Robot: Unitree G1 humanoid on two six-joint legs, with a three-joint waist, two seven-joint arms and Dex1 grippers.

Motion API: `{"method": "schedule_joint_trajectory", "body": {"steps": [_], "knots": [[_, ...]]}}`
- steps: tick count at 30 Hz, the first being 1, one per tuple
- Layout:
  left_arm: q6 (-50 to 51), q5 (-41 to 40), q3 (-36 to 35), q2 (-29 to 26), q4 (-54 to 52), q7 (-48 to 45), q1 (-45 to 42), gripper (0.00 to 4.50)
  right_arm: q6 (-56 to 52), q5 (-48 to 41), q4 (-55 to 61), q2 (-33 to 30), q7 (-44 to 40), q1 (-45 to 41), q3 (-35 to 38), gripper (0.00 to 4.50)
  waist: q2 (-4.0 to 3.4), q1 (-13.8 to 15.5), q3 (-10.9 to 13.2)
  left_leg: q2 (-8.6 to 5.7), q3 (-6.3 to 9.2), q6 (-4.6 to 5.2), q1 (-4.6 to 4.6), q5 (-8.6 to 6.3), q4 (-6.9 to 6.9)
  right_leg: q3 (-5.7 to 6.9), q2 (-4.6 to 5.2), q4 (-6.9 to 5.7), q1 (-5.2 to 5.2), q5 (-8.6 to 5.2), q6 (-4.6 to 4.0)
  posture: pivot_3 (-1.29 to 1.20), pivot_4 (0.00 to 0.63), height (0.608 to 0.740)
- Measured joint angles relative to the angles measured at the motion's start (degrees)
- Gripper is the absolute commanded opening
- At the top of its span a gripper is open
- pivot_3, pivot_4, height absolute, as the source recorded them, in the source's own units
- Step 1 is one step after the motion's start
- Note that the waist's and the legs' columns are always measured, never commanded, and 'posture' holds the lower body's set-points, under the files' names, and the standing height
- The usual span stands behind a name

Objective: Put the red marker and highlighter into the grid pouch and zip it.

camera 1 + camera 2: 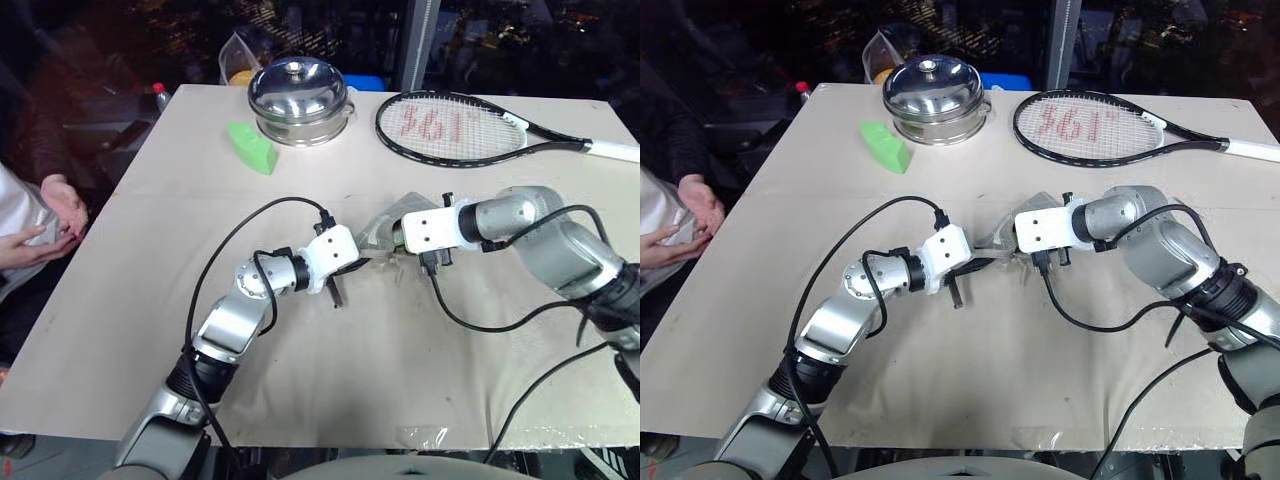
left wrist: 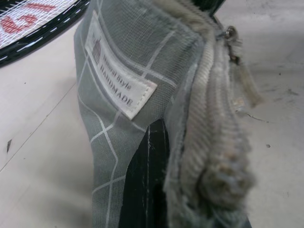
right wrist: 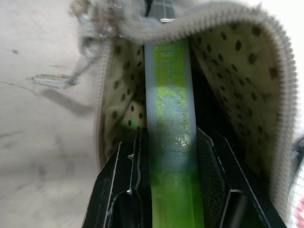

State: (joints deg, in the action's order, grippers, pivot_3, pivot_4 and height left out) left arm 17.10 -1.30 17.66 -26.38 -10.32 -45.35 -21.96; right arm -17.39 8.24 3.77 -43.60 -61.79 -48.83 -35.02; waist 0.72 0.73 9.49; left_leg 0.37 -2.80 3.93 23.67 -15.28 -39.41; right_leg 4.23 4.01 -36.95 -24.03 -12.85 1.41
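The grid pouch [image 1: 380, 232] is held up off the table [image 1: 150, 330], in the middle, between the two grippers. It is grey-green with white lines, and a small white label [image 2: 118, 80] is sewn on its side. Its zipper [image 2: 211, 118] is undone, so its mouth is wide open. A lining with dark dots [image 3: 237, 71] can be seen inside.

One edge of the pouch is pinched by the left gripper [image 1: 336, 290]. Its two black fingers [image 2: 147, 190] are pressed tight together on the cloth, just beside the zipper.

The highlighter [image 3: 171, 142] is held by the right gripper [image 3: 173, 209]. It is short, chunky and light green. The black fingers [image 3: 118, 190] are closed on its two sides, only as far apart as the pen is thick. The front part of the highlighter is already poked into the open mouth of the pouch, and the back part sits between the fingers.

It cannot be told from here where the red marker is.

At the far side of the table a shiny metal pot with a lid [image 1: 300, 100], a bright green wedge block [image 1: 252, 147] and a black tennis racket [image 1: 455, 128] are set down. They are well apart from the pouch. A person's hands [image 1: 55, 215] are seen by the table's left edge.
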Motion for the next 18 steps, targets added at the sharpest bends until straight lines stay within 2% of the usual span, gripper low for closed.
{"method": "schedule_joint_trajectory", "body": {"steps": [1,2,5,8,9,12,14,16,18], "knots": [[0.1,0.0,0.0,0.3,-0.1,0.2,0.2,0.00,0.4,-0.8,-1.2,1.1,-0.4,0.3,0.5,3.02,-0.02,0.1,0.0,0.00,0.03,0.00,0.03,0.00,0.00,0.02,0.02,-0.03,-0.02,0.00,0.00,0.00,0.150,0.740],[0.3,-0.1,-0.1,0.4,-0.2,0.4,0.3,0.00,0.1,-1.4,-1.2,1.2,-0.6,0.5,1.2,3.37,-0.02,0.2,0.0,0.00,0.07,0.00,0.05,0.00,0.00,0.05,0.04,-0.04,-0.02,0.01,0.00,0.00,0.150,0.740],[1.4,-0.8,-1.2,0.7,-1.0,1.2,1.0,0.00,-7.6,-7.6,3.2,-1.1,-3.5,2.5,8.5,3.37,-0.02,0.4,0.0,0.00,0.10,0.01,0.09,-0.01,0.00,0.08,0.11,-0.01,-0.02,0.02,0.01,0.00,0.150,0.740],[3.3,-1.3,-2.4,0.9,-1.6,2.3,2.2,0.00,-24.0,-19.8,9.7,-4.1,-6.3,6.7,21.3,3.37,-0.03,0.3,0.0,0.00,0.15,0.04,0.07,-0.03,0.01,0.09,0.20,0.01,0.03,0.04,0.02,0.00,0.150,0.740],[4.0,-1.6,-2.5,1.2,-1.6,2.6,2.4,0.00,-32.1,-26.1,13.3,-5.3,-6.9,9.3,27.6,3.37,-0.02,0.3,0.0,0.01,0.18,0.04,0.06,-0.04,0.02,0.11,0.23,0.01,0.03,0.05,0.01,0.00,0.150,0.740],[5.2,-2.4,-3.5,1.4,-1.4,3.1,2.8,0.00,-48.2,-38.4,22.7,-4.8,-5.5,16.4,39.8,3.37,-0.05,0.1,0.0,0.09,0.25,0.27,0.00,-0.18,0.06,0.20,0.27,0.00,0.07,0.13,-0.13,0.00,0.150,0.740],[5.2,-2.6,-3.8,1.6,-1.3,3.2,2.5,0.00,-54.6,-42.1,28.1,-2.2,-1.9,20.7,42.6,3.37,-0.06,0.0,0.0,0.14,0.27,0.26,-0.03,-0.18,0.10,0.25,0.27,0.00,0.08,0.17,-0.19,0.00,0.150,0.740],[5.2,-2.8,-3.9,1.8,-0.9,3.2,2.1,0.00,-59.0,-43.0,32.0,2.2,3.7,25.2,41.7,3.37,-0.13,0.1,-0.1,0.16,0.24,0.19,-0.03,-0.14,0.09,0.23,0.28,-0.02,0.04,0.19,-0.23,0.00,0.150,0.740],[5.1,-2.9,-4.0,2.1,0.0,3.1,1.6,0.00,-61.3,-40.6,33.2,9.8,13.0,29.4,39.1,3.37,-0.10,0.1,-0.1,0.16,0.24,0.09,-0.02,-0.08,0.07,0.23,0.28,-0.03,0.03,0.20,-0.24,0.00,0.150,0.740]]}}
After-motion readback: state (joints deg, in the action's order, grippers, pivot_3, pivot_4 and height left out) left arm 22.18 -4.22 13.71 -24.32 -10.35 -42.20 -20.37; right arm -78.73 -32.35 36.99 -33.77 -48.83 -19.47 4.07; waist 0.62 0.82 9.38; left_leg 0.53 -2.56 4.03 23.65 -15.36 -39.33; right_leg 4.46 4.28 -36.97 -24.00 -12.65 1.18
